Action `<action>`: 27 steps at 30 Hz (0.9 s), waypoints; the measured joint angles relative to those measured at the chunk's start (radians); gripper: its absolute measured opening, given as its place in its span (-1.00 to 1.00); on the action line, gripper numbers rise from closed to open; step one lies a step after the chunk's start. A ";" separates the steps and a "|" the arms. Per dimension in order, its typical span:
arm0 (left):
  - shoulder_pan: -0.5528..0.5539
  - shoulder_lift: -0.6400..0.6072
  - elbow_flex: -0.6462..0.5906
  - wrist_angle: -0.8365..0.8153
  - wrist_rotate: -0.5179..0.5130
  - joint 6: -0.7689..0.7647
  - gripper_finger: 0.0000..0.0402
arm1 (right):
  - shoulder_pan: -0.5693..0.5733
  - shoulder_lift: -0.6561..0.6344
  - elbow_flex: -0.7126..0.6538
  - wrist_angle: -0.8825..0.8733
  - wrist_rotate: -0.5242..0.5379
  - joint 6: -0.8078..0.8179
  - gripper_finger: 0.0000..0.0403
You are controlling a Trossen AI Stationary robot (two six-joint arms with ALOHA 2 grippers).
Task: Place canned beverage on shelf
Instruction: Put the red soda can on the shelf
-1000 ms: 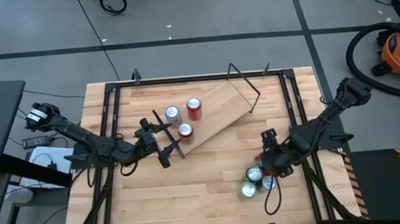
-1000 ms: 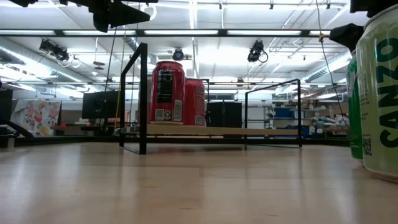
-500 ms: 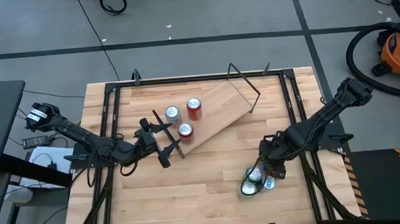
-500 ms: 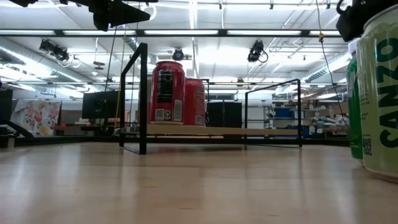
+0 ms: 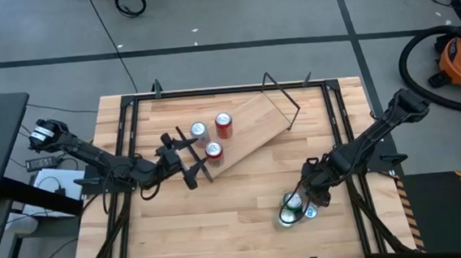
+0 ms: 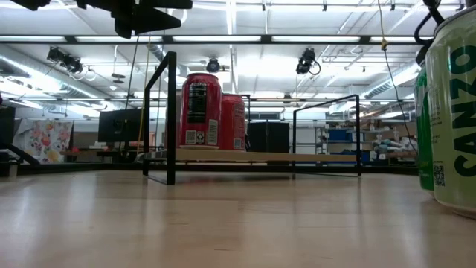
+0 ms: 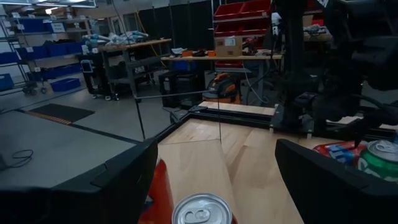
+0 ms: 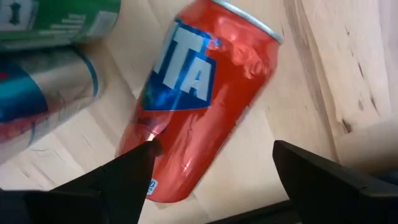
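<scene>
The shelf [image 5: 251, 132], a light-wood plank with black rod ends, lies slanted at the table's far middle. Three cans stand on its left end: two red ones [image 5: 224, 124] [image 5: 213, 151] and a silver-topped one [image 5: 199, 130]. The red ones also show in the low view [image 6: 201, 110]. My left gripper [image 5: 193, 157] is open and empty beside that end, behind a can top [image 7: 202, 210]. My right gripper [image 5: 303, 195] is open, low over a can cluster at the near right. Its fingers stand on either side of a red can with white letters on a blue patch [image 8: 199, 106]. My right gripper comes at the red can from nearly straight above, with one finger [image 8: 134, 177] close against the can's side [image 8: 155, 134] and the other finger [image 8: 323, 180] apart from it. I cannot tell whether the near finger touches. The can lies on its side on the table.
A green can [image 8: 56, 18] [image 5: 288, 215] and a blue-and-silver can [image 8: 43, 93] [image 5: 310, 214] stand right next to the red can. A green can [image 6: 454, 112] fills the low view's right edge. The black table frame [image 5: 129, 136] runs along the sides.
My right gripper has gone toward the table's near edge and down, from just beyond the can cluster to over it, and now straddles the red can. The cans have stayed in place.
</scene>
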 joint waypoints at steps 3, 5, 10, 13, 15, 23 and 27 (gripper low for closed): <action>0.003 0.000 0.000 -0.004 0.000 0.000 0.67 | -0.008 -0.027 -0.025 0.010 0.002 0.005 0.67; 0.002 0.000 0.000 -0.003 0.000 0.000 0.67 | -0.015 -0.053 -0.044 0.007 0.009 0.017 0.67; -0.004 0.000 0.000 -0.003 0.000 0.000 0.67 | -0.032 -0.142 -0.061 -0.057 0.034 0.040 0.67; -0.004 0.000 0.000 -0.003 0.000 0.000 0.67 | -0.033 -0.204 -0.046 -0.060 0.047 0.051 0.67; -0.004 0.000 0.000 -0.003 0.000 0.000 0.67 | -0.033 -0.233 -0.043 -0.051 0.054 0.066 0.67; -0.004 0.000 0.000 -0.003 0.000 -0.002 0.67 | -0.036 -0.187 -0.085 -0.087 0.140 0.111 0.67; -0.004 0.000 0.000 -0.003 0.000 -0.002 0.67 | -0.054 -0.157 -0.145 -0.087 0.151 0.141 0.67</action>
